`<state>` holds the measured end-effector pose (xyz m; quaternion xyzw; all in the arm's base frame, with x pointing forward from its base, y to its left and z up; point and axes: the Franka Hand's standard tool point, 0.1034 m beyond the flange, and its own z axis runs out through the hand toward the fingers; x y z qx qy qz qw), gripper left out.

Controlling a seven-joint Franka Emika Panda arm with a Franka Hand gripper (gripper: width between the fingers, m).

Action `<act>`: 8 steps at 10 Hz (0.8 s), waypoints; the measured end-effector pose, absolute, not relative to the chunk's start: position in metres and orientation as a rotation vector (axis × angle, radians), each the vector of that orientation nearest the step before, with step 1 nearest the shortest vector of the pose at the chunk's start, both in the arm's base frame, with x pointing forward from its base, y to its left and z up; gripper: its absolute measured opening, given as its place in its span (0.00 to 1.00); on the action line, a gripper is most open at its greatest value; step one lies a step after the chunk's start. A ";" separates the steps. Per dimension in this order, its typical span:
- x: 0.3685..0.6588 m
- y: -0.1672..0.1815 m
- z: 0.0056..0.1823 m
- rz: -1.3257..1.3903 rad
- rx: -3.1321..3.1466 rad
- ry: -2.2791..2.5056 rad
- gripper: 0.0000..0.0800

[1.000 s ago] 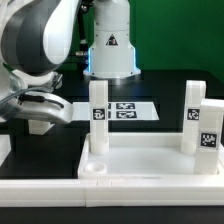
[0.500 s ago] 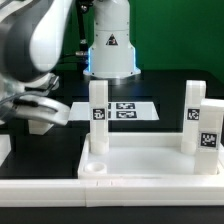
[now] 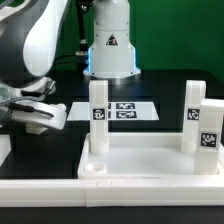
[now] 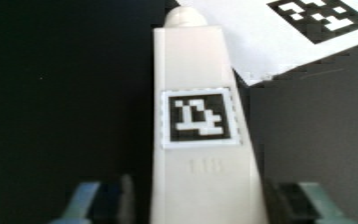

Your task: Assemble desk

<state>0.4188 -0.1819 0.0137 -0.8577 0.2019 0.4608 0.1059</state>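
A white square leg (image 4: 202, 90) with a black-and-white tag lies lengthwise between my gripper's (image 4: 202, 205) fingers (image 4: 98, 200). A narrow dark gap shows on each side, so the jaws stand open around it. In the exterior view the gripper (image 3: 38, 118) is low over the table at the left and hides part of that leg. The white tabletop (image 3: 150, 165) lies at the front. One tagged leg (image 3: 97, 120) stands upright at its far left corner. Two more legs (image 3: 193, 112) (image 3: 209, 128) stand at its right end.
The marker board (image 3: 127, 110) lies flat behind the tabletop, and a corner of the marker board (image 4: 309, 25) shows beyond the leg's tip. The robot's base (image 3: 110, 45) stands at the back. A white strip (image 3: 40, 186) runs along the table's front.
The arm has sunk lower over the table at the exterior view's left. The three upright legs and the tabletop have not moved.
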 end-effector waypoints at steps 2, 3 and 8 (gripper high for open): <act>0.427 -0.179 0.033 1.342 -2.520 0.584 0.36; 0.435 -0.177 0.046 1.308 -2.530 0.578 0.36; 0.470 -0.185 0.084 0.808 -2.801 0.535 0.36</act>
